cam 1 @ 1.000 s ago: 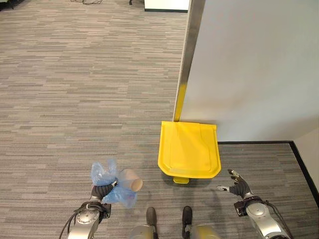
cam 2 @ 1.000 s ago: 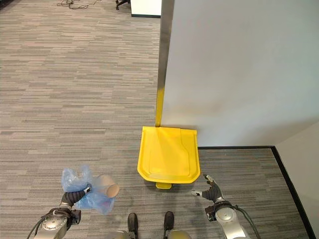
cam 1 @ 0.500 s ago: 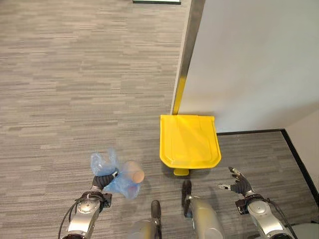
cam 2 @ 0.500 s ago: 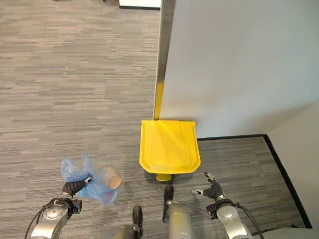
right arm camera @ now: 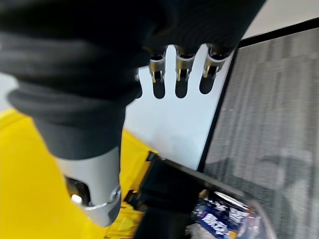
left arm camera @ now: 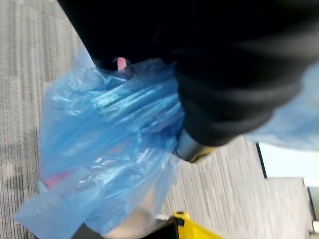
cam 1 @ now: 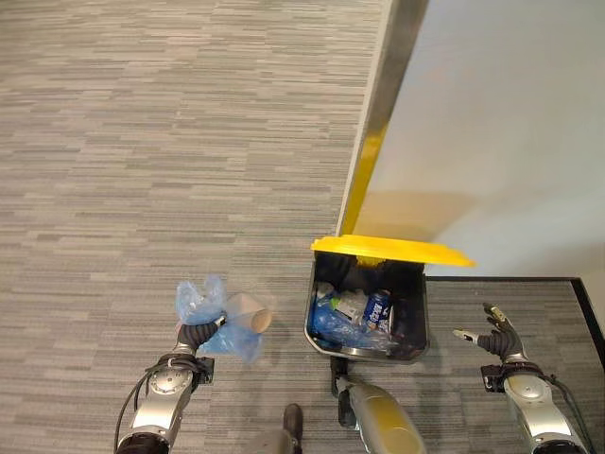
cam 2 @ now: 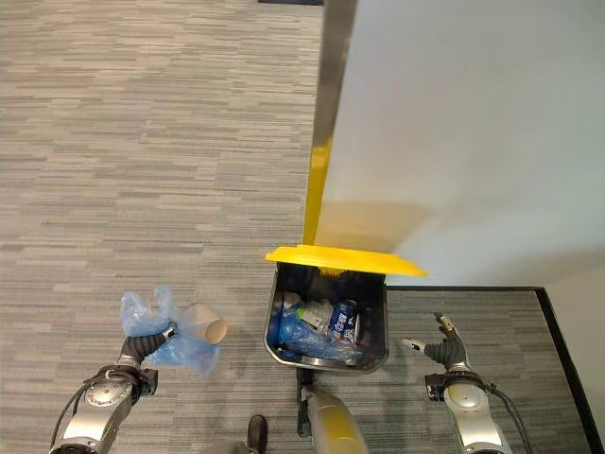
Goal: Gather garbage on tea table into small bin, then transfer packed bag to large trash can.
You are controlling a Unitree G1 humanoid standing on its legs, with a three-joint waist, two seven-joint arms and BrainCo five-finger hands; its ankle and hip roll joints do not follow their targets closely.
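swinging early, your left hand (cam 1: 194,333), clenched on the blue bag (cam 1: 219,322), could clip the bin's (cam 1: 367,326) raised yellow lid (cam 1: 392,249); right hand (cam 1: 498,333) hangs released.

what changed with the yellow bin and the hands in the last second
The yellow lid of the large trash can has swung up, baring the rubbish inside. The left hand stays shut on the blue plastic bag with the paper cup; the right hand stays open and empty.
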